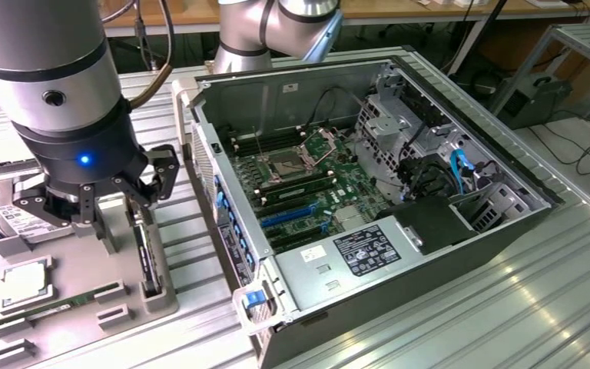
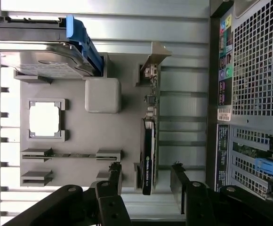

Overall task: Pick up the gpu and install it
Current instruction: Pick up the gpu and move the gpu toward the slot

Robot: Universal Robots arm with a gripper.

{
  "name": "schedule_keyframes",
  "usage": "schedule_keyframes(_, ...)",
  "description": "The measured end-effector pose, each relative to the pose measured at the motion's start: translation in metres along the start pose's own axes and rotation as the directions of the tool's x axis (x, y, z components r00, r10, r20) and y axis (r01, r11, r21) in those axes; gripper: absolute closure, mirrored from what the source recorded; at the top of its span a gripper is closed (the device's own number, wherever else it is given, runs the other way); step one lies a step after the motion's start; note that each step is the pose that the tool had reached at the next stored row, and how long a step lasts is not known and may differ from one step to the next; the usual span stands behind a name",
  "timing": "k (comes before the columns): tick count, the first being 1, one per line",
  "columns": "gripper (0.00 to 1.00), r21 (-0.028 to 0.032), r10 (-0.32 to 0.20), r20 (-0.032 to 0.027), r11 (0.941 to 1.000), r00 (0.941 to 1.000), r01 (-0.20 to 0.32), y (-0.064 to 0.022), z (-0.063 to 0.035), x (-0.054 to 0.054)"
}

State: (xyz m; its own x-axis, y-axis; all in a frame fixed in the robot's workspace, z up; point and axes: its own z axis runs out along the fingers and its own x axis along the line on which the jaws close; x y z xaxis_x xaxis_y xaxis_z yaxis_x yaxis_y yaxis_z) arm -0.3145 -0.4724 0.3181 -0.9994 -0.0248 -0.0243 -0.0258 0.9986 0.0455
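The gripper (image 2: 146,169), jaws standing wide and grasping nothing, is hovering over the gpu (image 2: 148,150), which is standing on edge in the tray (image 2: 75,129) beside the case (image 1: 418,307), so the pick-up seems in hand, calling for fingers squarely astride the thin card.

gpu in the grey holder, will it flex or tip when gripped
Probably stiff: the gpu is a flat board with a metal bracket at one end. It stands on its thin edge in the grey holder, so a sideways nudge could tip it. Likely fragile: an exposed thin card where the open gripper lines up.
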Motion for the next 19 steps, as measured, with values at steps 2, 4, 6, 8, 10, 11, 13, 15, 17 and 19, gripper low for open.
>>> schedule_keyframes(2,0.45,-0.0001,-0.001,0.0000,1.0000,1.0000,0.001,-0.0008,0.0014,0.000)
schedule_keyframes(4,0.45,-0.0001,-0.003,0.0000,1.0000,1.0000,0.003,-0.0018,0.0027,0.000)
schedule_keyframes(6,0.45,-0.0003,-0.004,0.0000,1.0000,1.0000,0.004,-0.0029,0.0040,0.000)
schedule_keyframes(8,0.45,-0.0003,-0.005,0.0000,1.0000,1.0000,0.005,-0.0036,0.0048,0.000)
schedule_keyframes(10,0.45,0.0004,-0.005,-0.0002,1.0000,1.0000,0.005,-0.0036,0.0063,0.000)
schedule_keyframes(11,0.45,0.0033,-0.005,-0.0004,1.0000,1.0000,0.005,-0.0031,0.0073,0.000)
schedule_keyframes(13,0.45,0.0098,-0.005,-0.0004,0.9999,1.0000,0.005,-0.0012,0.0097,-0.001)
schedule_keyframes(15,0.45,0.0239,-0.005,-0.0007,0.9997,1.0000,0.005,0.0005,0.0121,-0.002)
schedule_keyframes(17,0.45,0.0342,-0.004,-0.0011,0.9994,1.0000,0.004,0.0004,0.0141,-0.003)
schedule_keyframes(19,0.45,0.0418,-0.002,-0.0012,0.9991,1.0000,0.003,0.0007,0.0164,-0.004)
